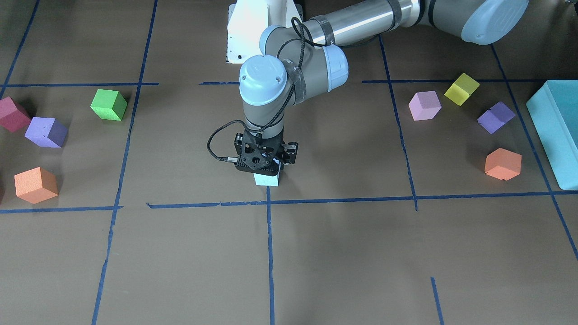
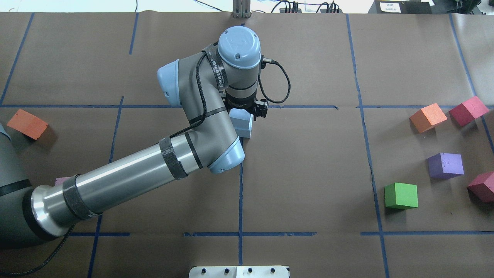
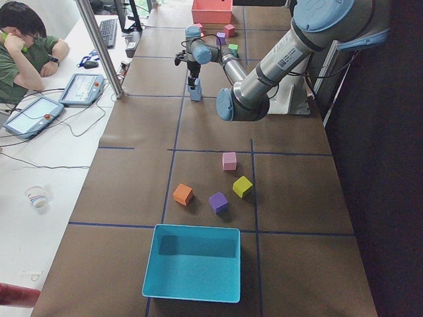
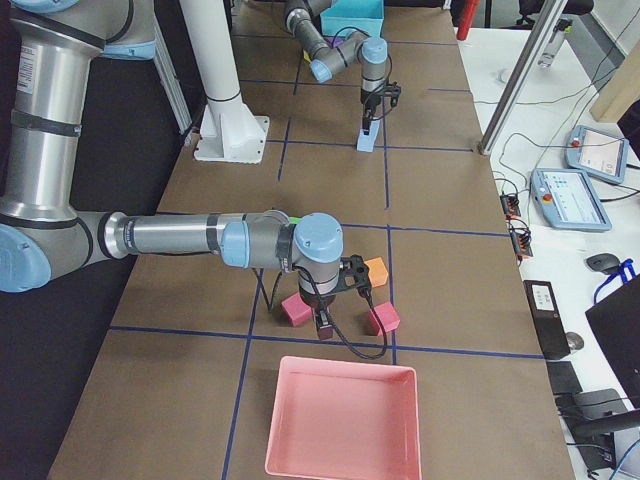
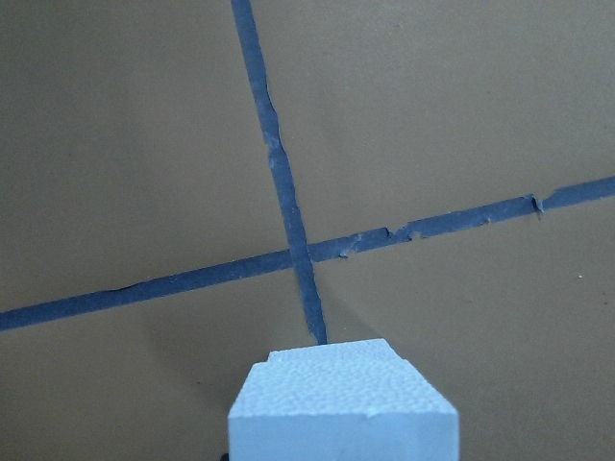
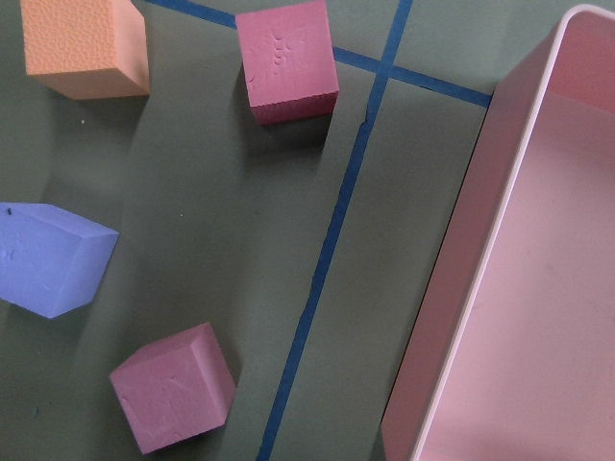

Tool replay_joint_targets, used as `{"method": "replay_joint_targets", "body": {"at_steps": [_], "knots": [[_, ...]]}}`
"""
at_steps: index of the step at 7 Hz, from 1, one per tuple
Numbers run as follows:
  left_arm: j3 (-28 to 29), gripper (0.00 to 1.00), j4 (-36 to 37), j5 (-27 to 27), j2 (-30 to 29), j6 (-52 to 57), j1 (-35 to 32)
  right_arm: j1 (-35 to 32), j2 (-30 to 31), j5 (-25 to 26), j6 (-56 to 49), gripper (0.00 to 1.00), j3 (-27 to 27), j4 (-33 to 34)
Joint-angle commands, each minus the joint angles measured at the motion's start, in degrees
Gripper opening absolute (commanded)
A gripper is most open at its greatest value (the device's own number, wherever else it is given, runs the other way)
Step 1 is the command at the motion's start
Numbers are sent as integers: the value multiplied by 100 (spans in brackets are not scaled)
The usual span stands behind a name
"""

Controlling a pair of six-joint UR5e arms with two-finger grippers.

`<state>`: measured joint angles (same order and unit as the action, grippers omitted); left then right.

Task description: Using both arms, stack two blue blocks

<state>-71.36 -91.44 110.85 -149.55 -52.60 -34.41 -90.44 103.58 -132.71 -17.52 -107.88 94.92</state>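
Two pale blue blocks stand stacked at the tape cross in the middle of the table; they show as a short tower in the exterior left view (image 3: 195,91) and the exterior right view (image 4: 368,140). My left gripper (image 1: 264,169) points straight down onto the upper blue block (image 2: 241,123), whose top fills the bottom of the left wrist view (image 5: 341,408). The lower blue block (image 1: 266,180) shows below the gripper body. The fingers are hidden, so I cannot tell whether the gripper is open or shut at the upper block. My right gripper (image 4: 322,325) hangs over red cubes near a pink tray; I cannot tell whether it is open or shut.
Loose cubes lie at both ends: green (image 1: 109,104), purple (image 1: 46,132), orange (image 1: 36,185), crimson (image 1: 12,114); pink (image 1: 424,105), yellow (image 1: 461,89), purple (image 1: 496,117), orange (image 1: 502,164). A teal box (image 1: 557,131) and a pink tray (image 4: 340,420) stand at opposite ends.
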Motion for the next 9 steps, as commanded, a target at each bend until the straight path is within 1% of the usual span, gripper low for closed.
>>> {"method": "replay_joint_targets", "body": {"at_steps": [1,2,3,4,5,6,7,8,9], "knots": [[-149,100,65,41,-21,12,-30,0,-4,0,3,100,4,0],[-437,100,396,294,-13,21,-222,0,-4,0,3,100,4,0],[-910,100,921,488,22,91,-477,0,-13,0,3,100,4,0],[-1184,100,1135,812,197,509,-731,0,-13,0,-6,100,4,0],[-1814,100,1181,902,921,949,-951,9,-22,0,81,100,21,0],[-2612,100,1190,1025,1842,1553,-1345,9,-31,-26,256,100,74,0],[-3255,100,1190,1400,2703,2229,-1776,9,-31,-244,301,99,92,9],[-3853,100,1190,1465,3443,2419,-2224,9,-31,-342,380,99,153,0],[-4198,100,1112,1518,4338,2960,-2733,17,-31,-343,390,99,162,0]]}}
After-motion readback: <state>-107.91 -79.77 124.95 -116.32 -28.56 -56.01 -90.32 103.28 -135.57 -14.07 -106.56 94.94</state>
